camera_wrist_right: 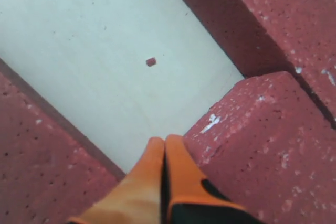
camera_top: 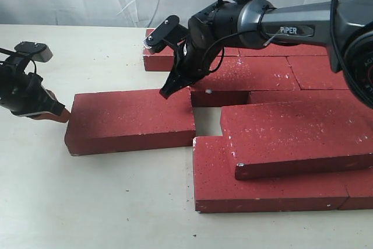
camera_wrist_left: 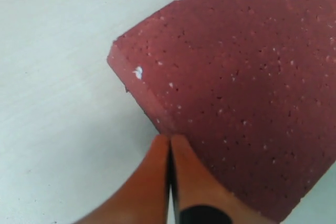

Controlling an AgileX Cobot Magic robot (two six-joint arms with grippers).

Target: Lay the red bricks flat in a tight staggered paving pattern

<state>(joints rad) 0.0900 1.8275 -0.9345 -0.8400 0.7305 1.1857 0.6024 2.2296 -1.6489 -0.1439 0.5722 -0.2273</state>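
Note:
Several red bricks lie flat on the pale table. One loose brick [camera_top: 131,121] sits apart on the left of the group. My left gripper [camera_top: 63,116] is shut and empty, its orange tips [camera_wrist_left: 169,138] pressed against that brick's left end [camera_wrist_left: 236,93] near a corner. My right gripper [camera_top: 167,92] is also shut and empty. It points down at the brick's far right corner, beside a gap [camera_top: 207,122]. In the right wrist view its tips [camera_wrist_right: 164,140] sit between one brick [camera_wrist_right: 37,156] and another brick's chipped corner [camera_wrist_right: 262,145].
A back row of bricks [camera_top: 262,68] runs behind the right arm. One brick [camera_top: 294,129] lies partly over the front bricks [camera_top: 268,189]. A tiny red chip [camera_wrist_right: 151,62] lies on the bare table in the gap. A white sheet hangs behind.

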